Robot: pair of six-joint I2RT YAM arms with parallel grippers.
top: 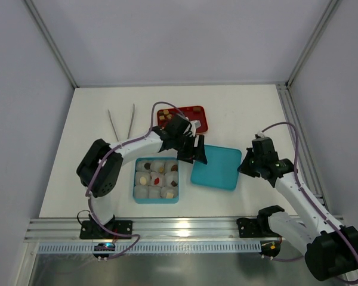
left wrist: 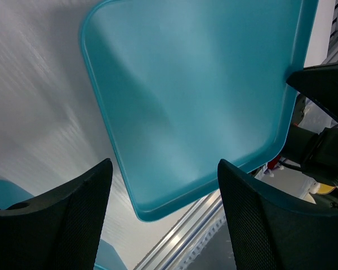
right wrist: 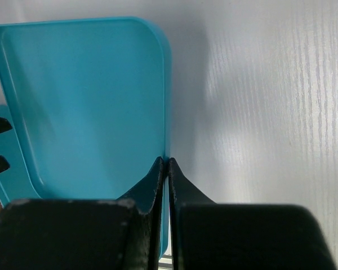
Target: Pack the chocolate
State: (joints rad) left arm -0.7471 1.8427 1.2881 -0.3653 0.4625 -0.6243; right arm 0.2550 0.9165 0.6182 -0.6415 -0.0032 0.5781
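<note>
Chocolate pieces (top: 159,179) sit in white paper cups inside a teal box (top: 135,179) at the front centre. More chocolate (top: 164,118) lies on a red tray (top: 201,123) at the back. A teal lid (top: 218,168) lies right of the box. My left gripper (top: 194,152) hovers open over the lid's left edge, and in the left wrist view the lid (left wrist: 197,95) fills the space beyond its gripper (left wrist: 164,164). My right gripper (top: 244,169) is shut on the lid's right rim. In the right wrist view its gripper (right wrist: 167,163) pinches the edge of the lid (right wrist: 90,101).
Metal tongs (top: 120,122) lie on the table at the back left, beside the red tray. An aluminium rail (top: 185,227) runs along the table's near edge. White walls enclose the table on three sides.
</note>
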